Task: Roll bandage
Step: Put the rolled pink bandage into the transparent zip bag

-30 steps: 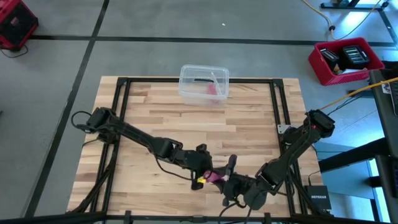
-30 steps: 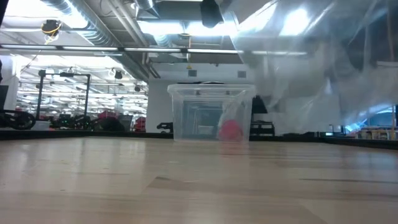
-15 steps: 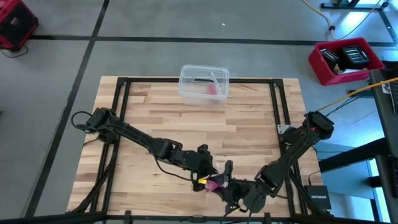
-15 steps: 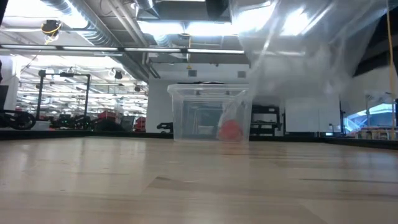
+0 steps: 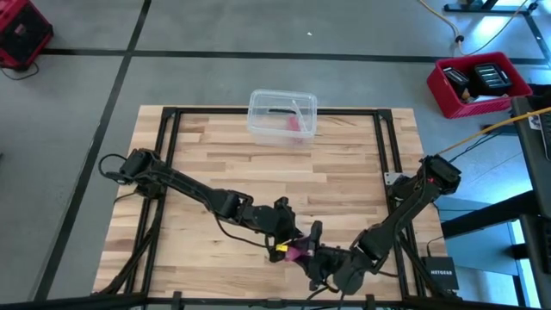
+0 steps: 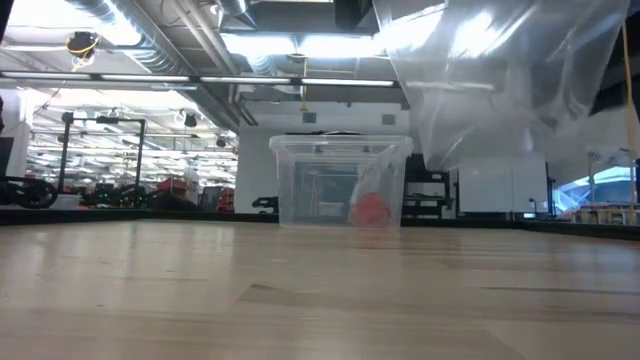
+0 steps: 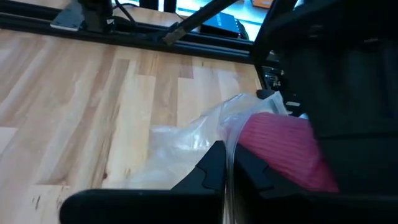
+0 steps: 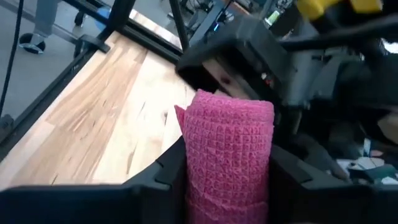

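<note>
While the right end effector (image 8: 227, 180) clamps the bandage (image 8: 229, 149), the left end effector (image 7: 227, 168) pinches its wrapper (image 7: 186, 140).

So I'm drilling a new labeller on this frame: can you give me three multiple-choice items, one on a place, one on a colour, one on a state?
1. Where does the clear plastic box stand?
A. at the table's far edge
B. by the left arm's base
C. on the floor

2. What colour is the bandage?
A. white
B. pink
C. blue

3. What does the right end effector do?
A. hangs open over bare wood
B. grips the box
C. clamps the bandage roll

Answers: 1 A, the high view shows it there. 2 B, plain in both wrist views. 3 C, its fingers press the roll's sides.
</note>
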